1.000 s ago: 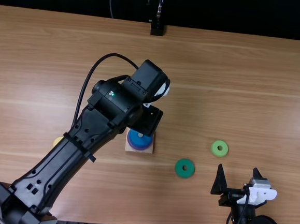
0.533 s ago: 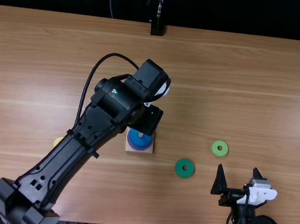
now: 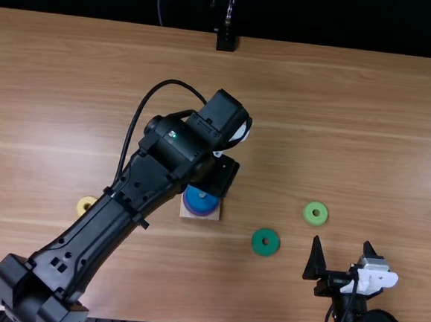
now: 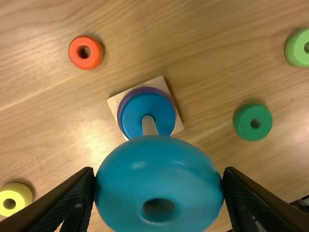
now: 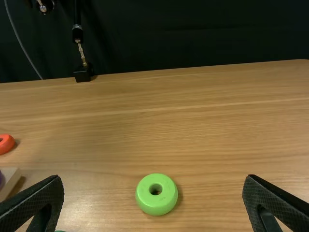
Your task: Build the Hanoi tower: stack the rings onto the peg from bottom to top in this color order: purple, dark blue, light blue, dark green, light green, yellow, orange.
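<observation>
- Light brown wooden table (image 3: 351, 142): brightly lit, with pale glare.
- Glossy light blue ring (image 4: 130, 186): small highlights.
- Round dark green ring (image 4: 244, 129): soft shadow alongside.
- Black backdrop (image 3: 346, 22): dim.

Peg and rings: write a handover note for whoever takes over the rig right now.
Left gripper: closed on the light blue ring, near the peg.
Right gripper: open, empty.
Done: purple ring at bottom, dark blue ring on it.
To do: seat light blue, then dark green, light green, yellow, orange; these last four lie loose on the table.
</observation>
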{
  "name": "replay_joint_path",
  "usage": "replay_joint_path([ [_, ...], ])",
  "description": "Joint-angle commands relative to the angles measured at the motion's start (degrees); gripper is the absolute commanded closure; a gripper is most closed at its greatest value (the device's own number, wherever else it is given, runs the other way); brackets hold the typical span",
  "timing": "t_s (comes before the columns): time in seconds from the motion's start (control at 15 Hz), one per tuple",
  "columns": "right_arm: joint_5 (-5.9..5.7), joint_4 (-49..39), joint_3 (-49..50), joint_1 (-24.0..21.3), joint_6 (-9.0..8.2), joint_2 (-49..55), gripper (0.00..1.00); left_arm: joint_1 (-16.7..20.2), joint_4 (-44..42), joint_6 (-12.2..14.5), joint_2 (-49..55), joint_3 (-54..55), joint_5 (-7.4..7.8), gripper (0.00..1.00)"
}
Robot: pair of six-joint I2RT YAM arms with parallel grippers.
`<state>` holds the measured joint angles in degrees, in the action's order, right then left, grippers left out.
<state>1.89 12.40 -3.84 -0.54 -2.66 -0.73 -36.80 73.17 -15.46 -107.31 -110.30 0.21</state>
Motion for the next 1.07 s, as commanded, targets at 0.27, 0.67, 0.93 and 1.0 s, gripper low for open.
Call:
replay_joint_path([
  [0.27,-0.52,4.64,2.87,-0.69,0.23,0.73,0.0,-0.56,0.13,-0.78,-2.21,-3.78,0.0,1.0],
  [0.67,-0.52,4.64,2.87,-0.61,0.23,0.73,0.0,-0.29,0.13,-0.78,-2.38,-3.25,0.0,1.0],
  [0.93,-0.52,4.64,2.87,-0.69,0.23,0.73,0.0,-0.21,0.13,-0.78,-3.87,-2.9,0.0,1.0],
  [1.0,-0.52,4.64,2.87,-0.69,0.23,0.73,0.0,-0.21,0.13,-0.78,-3.96,-2.81,0.0,1.0],
])
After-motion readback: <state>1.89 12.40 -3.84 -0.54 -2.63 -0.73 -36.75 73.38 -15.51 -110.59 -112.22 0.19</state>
